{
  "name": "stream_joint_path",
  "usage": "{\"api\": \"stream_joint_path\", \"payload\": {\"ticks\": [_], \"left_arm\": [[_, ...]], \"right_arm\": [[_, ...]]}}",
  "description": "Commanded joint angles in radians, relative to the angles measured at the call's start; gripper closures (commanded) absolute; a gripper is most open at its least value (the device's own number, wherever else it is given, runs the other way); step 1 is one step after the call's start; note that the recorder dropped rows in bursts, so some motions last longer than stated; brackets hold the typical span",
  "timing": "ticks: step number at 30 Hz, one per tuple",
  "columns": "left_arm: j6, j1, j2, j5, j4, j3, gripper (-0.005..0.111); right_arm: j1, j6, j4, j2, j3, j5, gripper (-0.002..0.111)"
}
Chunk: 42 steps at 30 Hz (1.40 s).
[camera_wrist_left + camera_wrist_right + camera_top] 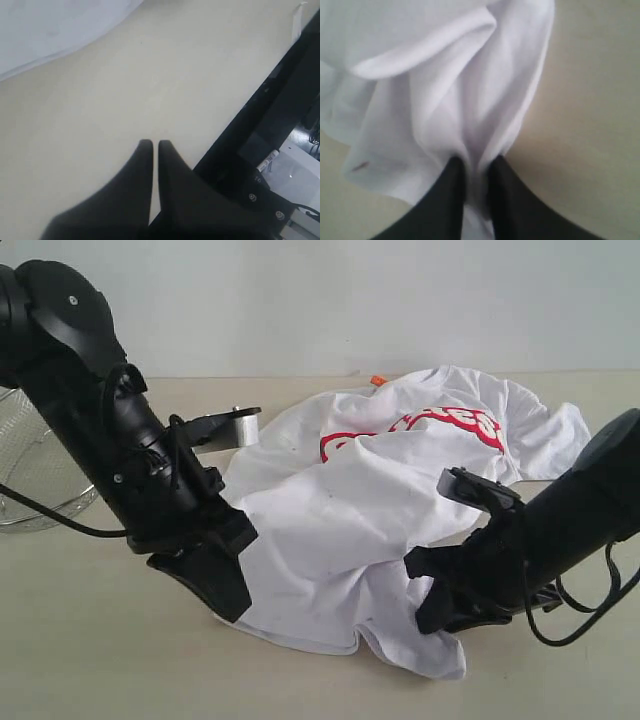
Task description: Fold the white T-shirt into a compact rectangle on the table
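My right gripper (475, 162) has its two black fingers pinched on a raised fold of the white T-shirt (445, 75), at the shirt's near right edge as the exterior view shows it. My left gripper (151, 145) is closed on nothing, its tips together over bare table (125, 90), just beside the shirt's near left edge.

The shirt lies crumpled in the middle of the table, far from any rectangle. The red band of lettering (440, 425) is twisted on the far side, a small orange object shows just beyond the far edge, and the near half is heaped in loose folds.

My worry is the pinch itself. I cannot tell how many layers are caught in it. If there is more than one, a lift will drag the whole bundle instead of spreading the cloth.

With only one side held, a pull to the right would likely slide the garment across the smooth top rather than flatten it. The bite also looks shallow, so the cloth could slip out.

On the left, the wire mesh bowl (30, 460) sits close behind that arm. A wide swing there could knock it.
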Motion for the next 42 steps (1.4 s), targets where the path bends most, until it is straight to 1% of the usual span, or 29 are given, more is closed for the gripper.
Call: {"api": "stream_joint_path", "payload": {"ticks": [1, 7, 12, 21, 27, 35, 38, 42], "left_arm": [[0.006, -0.006, -0.012, -0.011, -0.012, 0.005, 0.102], [0.006, -0.006, -0.012, -0.009, -0.012, 0.005, 0.102], [0.018, -0.006, -0.012, -0.009, -0.010, 0.005, 0.102], [0.023, -0.006, -0.012, -0.001, -0.004, 0.005, 0.102], [0.029, -0.006, -0.012, 0.002, -0.004, 0.005, 0.102], [0.036, -0.006, -0.012, 0.012, -0.004, 0.005, 0.102], [0.041, -0.006, -0.012, 0.013, -0.004, 0.005, 0.102], [0.048, -0.006, -0.012, 0.013, -0.004, 0.005, 0.102]], "right_arm": [[0.006, -0.001, -0.070, 0.035, 0.020, -0.049, 0.108], [0.005, 0.091, -0.147, -0.016, 0.020, -0.014, 0.108], [0.005, 0.264, -0.323, -0.119, 0.020, 0.041, 0.108], [0.005, 0.469, -0.543, -0.233, 0.020, 0.146, 0.108], [0.005, 0.623, -0.741, -0.254, 0.020, 0.240, 0.108], [0.005, 0.745, -0.886, -0.259, 0.020, 0.276, 0.108], [0.005, 0.824, -0.986, -0.282, 0.020, 0.305, 0.108], [0.005, 0.877, -1.106, -0.310, 0.020, 0.348, 0.108]]}}
